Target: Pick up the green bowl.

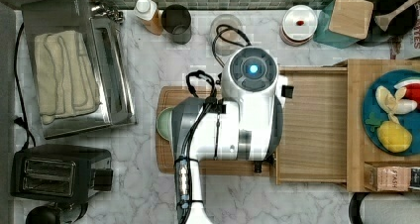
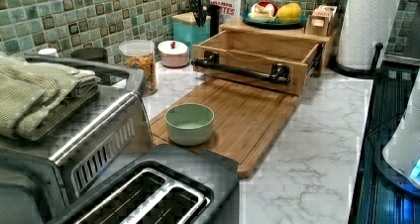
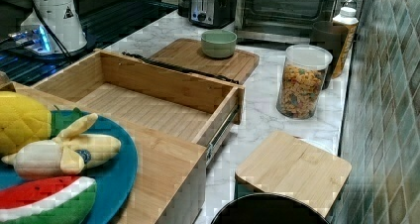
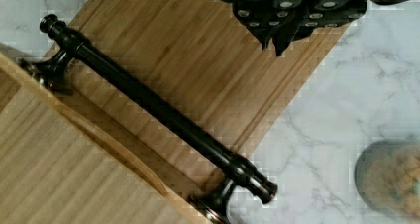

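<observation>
1. Dark fingertips of my hand [image 4: 275, 44] sit drawn together with nothing between them. The hand is closed and empty.
2. Directly beneath the hand lie the black drawer handle [image 4: 153, 107] and the near end of the wooden cutting board [image 4: 198, 50]. I hang well above both, touching neither.
3. Off to one side of the hand, on the marble surface [image 4: 346, 100], stands a pasta jar [image 4: 391, 177].
4. The green bowl [image 2: 189, 123] is well apart from the hand and far below it. It stands upright at the end of the board away from the open drawer [image 2: 257, 55].
5. I judge the bowl light but stiff, with a smooth glaze that may slip. It looks empty. I would pinch the rim, one finger inside the wall and one outside, since the body looks too wide to span.
6. My arm [image 1: 233, 130] is folded over the board with the wrist pointing straight down.
</observation>
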Controlling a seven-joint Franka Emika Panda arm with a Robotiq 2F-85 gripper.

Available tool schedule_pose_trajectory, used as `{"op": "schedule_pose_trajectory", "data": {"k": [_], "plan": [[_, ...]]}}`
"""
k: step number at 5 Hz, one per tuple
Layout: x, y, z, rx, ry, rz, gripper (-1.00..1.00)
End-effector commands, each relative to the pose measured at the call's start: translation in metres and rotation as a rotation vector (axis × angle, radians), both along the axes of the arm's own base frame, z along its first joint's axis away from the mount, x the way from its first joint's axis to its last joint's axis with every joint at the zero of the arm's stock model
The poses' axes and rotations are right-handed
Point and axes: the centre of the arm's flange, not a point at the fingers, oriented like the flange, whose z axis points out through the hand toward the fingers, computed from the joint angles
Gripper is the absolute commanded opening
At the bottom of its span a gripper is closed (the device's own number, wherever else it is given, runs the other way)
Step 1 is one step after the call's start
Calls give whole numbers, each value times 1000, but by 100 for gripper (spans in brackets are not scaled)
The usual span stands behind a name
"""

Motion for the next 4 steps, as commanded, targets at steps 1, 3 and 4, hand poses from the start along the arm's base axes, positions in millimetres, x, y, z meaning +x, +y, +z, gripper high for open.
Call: {"op": "schedule_pose_trajectory", "data": {"k": [1, 3, 4], "plan": [[-40, 119, 14, 36, -45, -35, -100], [-68, 149, -1, 42, -98, -24, 100], [-77, 155, -16, 47, -91, -6, 100]]}}
